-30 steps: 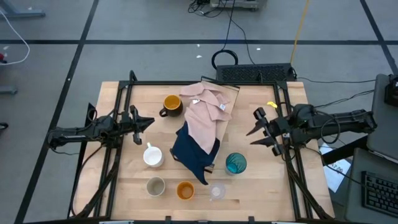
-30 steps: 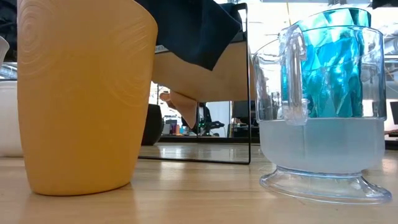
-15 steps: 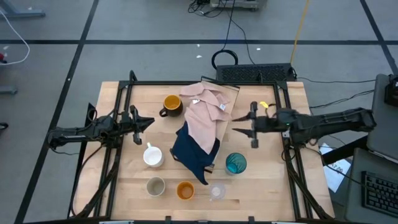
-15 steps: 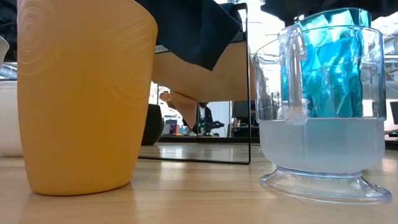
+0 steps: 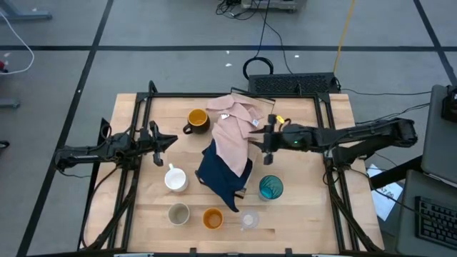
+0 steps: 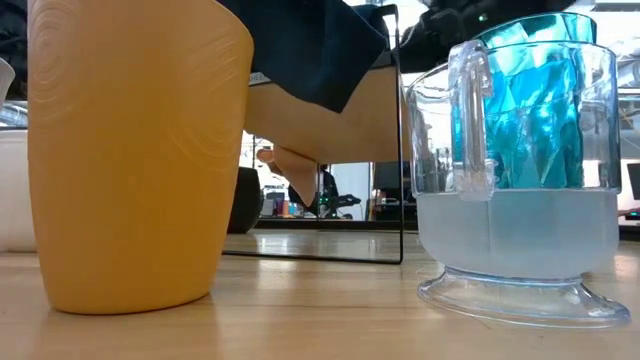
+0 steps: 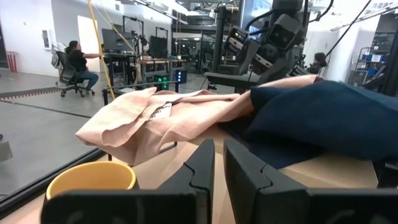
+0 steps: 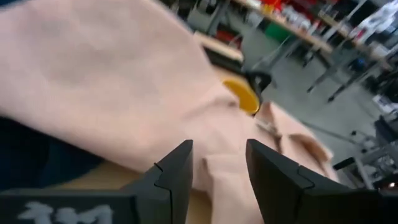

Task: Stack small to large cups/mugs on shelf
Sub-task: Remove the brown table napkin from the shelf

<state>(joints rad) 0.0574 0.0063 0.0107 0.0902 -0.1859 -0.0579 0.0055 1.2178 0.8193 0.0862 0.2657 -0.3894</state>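
Grey floor (image 5: 143,28) all around the wooden table (image 5: 300,214), crossed by dark tape lines (image 5: 178,48) — a black cable (image 5: 268,32) and a yellow cord (image 5: 345,25) trail over it. At the right edge, a keyboard (image 5: 435,218). Looking out into the room, it's a big open workshop with white walls (image 7: 31,25), a yellow line (image 7: 99,43) hanging down, and a person (image 7: 78,62) seated in a chair by a desk with monitors (image 7: 115,40) — benches and gear clutter the far end.
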